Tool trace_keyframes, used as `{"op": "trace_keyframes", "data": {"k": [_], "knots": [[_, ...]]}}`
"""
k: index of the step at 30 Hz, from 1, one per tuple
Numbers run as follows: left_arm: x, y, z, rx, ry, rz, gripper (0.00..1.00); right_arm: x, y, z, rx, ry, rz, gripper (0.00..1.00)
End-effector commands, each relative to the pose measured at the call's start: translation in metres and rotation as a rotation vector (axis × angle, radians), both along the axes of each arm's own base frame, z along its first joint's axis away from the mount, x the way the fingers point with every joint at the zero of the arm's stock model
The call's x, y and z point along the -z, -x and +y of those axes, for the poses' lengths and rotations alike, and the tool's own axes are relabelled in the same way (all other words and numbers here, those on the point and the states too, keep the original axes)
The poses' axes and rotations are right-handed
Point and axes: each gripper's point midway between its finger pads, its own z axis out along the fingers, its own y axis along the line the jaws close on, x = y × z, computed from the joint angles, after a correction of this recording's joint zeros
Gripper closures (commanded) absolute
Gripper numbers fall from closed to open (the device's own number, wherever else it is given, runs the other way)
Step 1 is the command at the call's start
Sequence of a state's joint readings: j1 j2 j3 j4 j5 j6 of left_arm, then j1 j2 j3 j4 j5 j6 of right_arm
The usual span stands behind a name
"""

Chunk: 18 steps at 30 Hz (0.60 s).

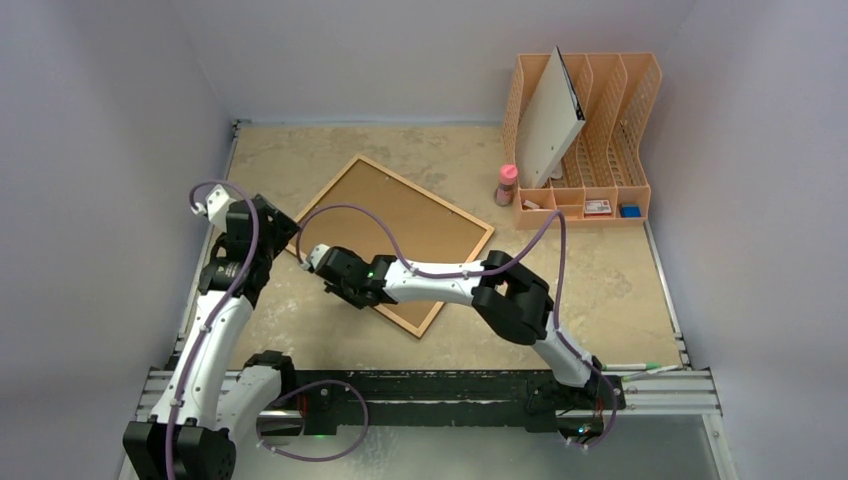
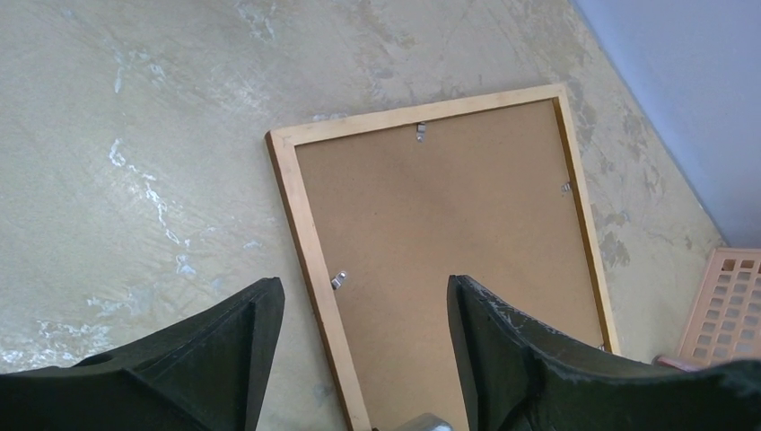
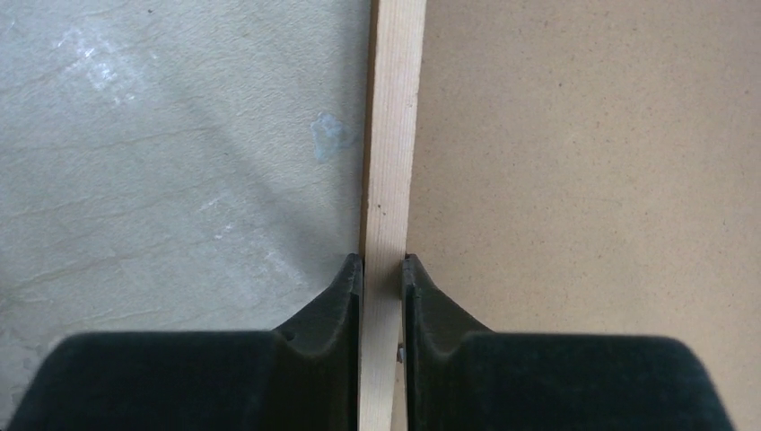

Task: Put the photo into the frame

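The frame (image 1: 425, 193) lies face down and askew on the table, a plain brown backing board (image 1: 400, 225) filling it. My right gripper (image 1: 348, 288) is at its near-left edge; in the right wrist view the gripper (image 3: 382, 262) is shut on the light wooden rim (image 3: 392, 135), one finger on the table side and one over the backing board (image 3: 583, 180). My left gripper (image 1: 283, 232) hovers open at the frame's left corner; in its wrist view the gripper (image 2: 363, 287) straddles the rim (image 2: 305, 233) with nothing touching its fingers. The photo does not show in any view.
An orange file organiser (image 1: 600, 130) stands at the back right with a white flat panel (image 1: 550, 120) leaning in it. A pink bottle (image 1: 507, 185) stands just left of it. Small metal clips (image 2: 338, 280) sit along the frame's inner edge. Walls close in on three sides.
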State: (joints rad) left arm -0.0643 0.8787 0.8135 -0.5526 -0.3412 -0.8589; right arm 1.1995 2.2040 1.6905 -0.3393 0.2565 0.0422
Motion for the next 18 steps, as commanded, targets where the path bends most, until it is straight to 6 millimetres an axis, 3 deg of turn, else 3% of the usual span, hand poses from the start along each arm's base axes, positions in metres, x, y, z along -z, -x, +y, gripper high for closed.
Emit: {"op": "trace_keyframes", "data": {"k": [1,4,8,18], "knots": [[0.02,-0.001,-0.004,-0.001,0.045,0.003,0.3,0.0,-0.003,-0.001,0.034,0.017,-0.016,0.91],[0.039,0.0,-0.011,0.011,0.085,0.023,0.29,-0.014,-0.003,0.004,0.042,-0.027,-0.022,1.0],[0.063,0.003,-0.018,0.005,0.141,0.04,0.27,-0.03,0.0,0.008,0.053,-0.087,-0.009,1.0],[0.096,0.007,-0.037,0.069,0.228,0.08,0.25,-0.075,0.0,0.017,0.064,-0.219,-0.017,1.0]]}}
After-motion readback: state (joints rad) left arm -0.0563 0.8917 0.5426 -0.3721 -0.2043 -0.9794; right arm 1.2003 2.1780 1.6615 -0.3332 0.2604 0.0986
